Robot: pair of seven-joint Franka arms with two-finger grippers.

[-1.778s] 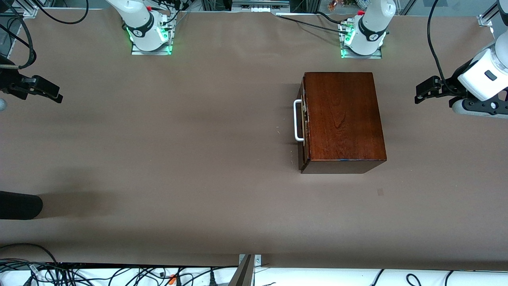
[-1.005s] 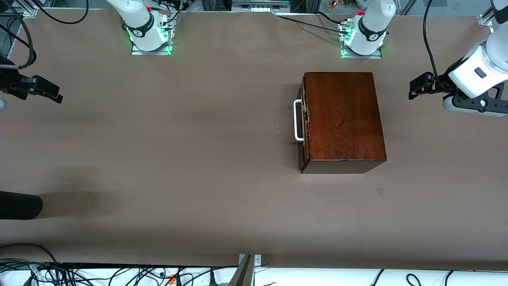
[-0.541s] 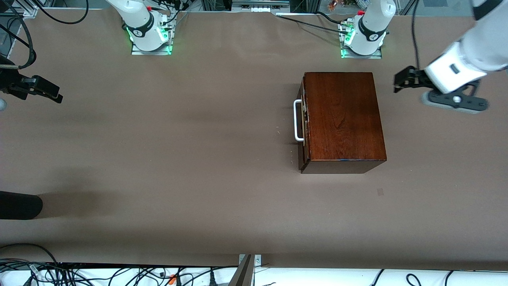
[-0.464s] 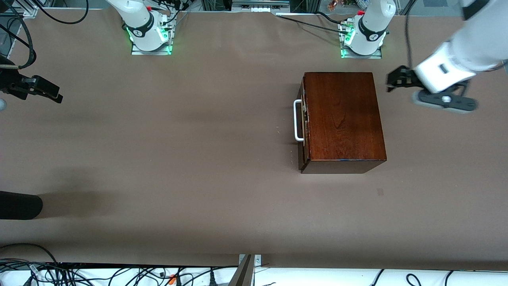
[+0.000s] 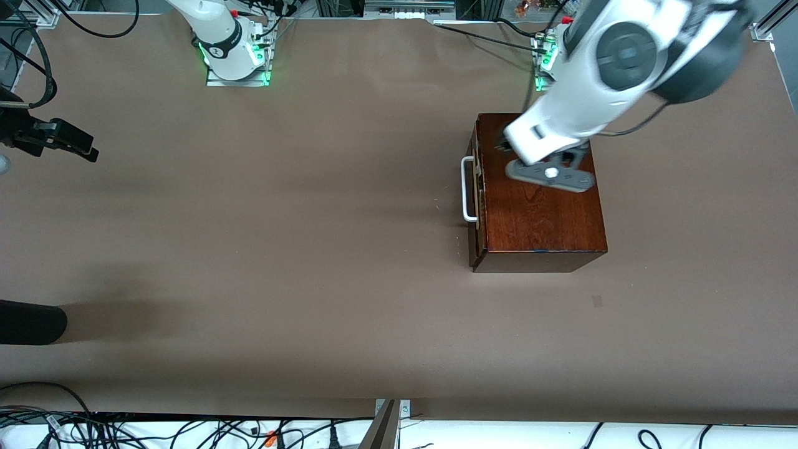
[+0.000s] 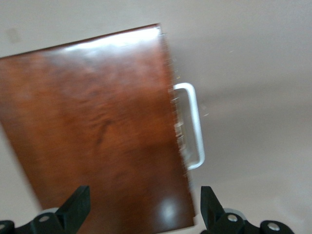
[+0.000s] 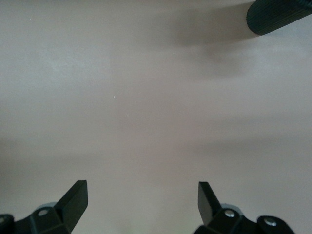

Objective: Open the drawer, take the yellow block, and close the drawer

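The opening step is only getting under way: the drawer point(image 5: 479, 190) is sitting shut in the wooden box point(image 5: 539, 187), which is standing on the table point(image 5: 312, 249) toward the left arm's end. The yellow block is not showing anywhere (presumably it is lying inside the drawer). The left hand point(image 6: 141, 207) is hanging over the top of the box with its fingers spread wide and nothing between them, short of the white handle point(image 5: 466, 189). Next it is going to need to come down in front of the drawer and close on that handle before pulling. The right hand point(image 7: 141, 200) is waiting over bare table at the right arm's end, fingers spread and empty. Compared with a moment earlier, the left arm has swung in from the table's edge to above the box; the box and the right arm have not moved.
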